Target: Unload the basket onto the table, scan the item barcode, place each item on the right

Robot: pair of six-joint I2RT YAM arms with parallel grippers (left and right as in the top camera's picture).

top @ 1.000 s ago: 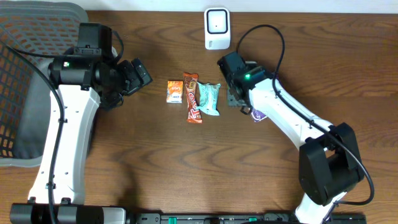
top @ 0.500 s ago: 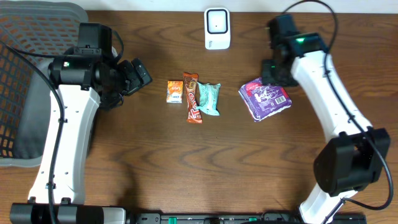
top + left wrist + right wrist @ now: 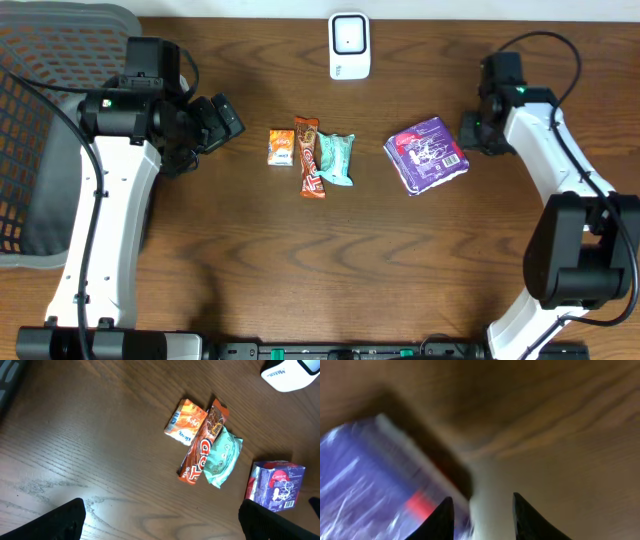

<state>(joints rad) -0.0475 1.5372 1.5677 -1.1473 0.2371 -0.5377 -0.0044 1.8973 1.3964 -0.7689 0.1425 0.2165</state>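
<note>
nearest, at the right gripper (image 3: 482, 516): fingers a little apart, only bare wood between them, gripping nothing. hangs just beside the right edge of the purple packet (image 3: 428, 153); touching or not, cannot tell, the wrist view being too blurred.

purple packet flat on the table (image 3: 250, 260), well to the right of the snack row, probably the item to scan. place of its barcode: not possible to tell from here.

to do this step well, as a judgement only: open wider first, the present gap probably too narrow for the packet. come down squarely over two opposite edges and close only with both pads past them. lift level, without pushing it toward the snacks.

further left, orange sachet (image 3: 281, 147), brown-red bar (image 3: 310, 157) and teal packet (image 3: 336, 158) close together, untouched. beyond them the left gripper (image 3: 218, 120), spread wide and empty; best left out of the way.

farthest, at the back edge, the white scanner (image 3: 349, 45). bring the packet there slowly and turn the barcode face toward its window.
</note>
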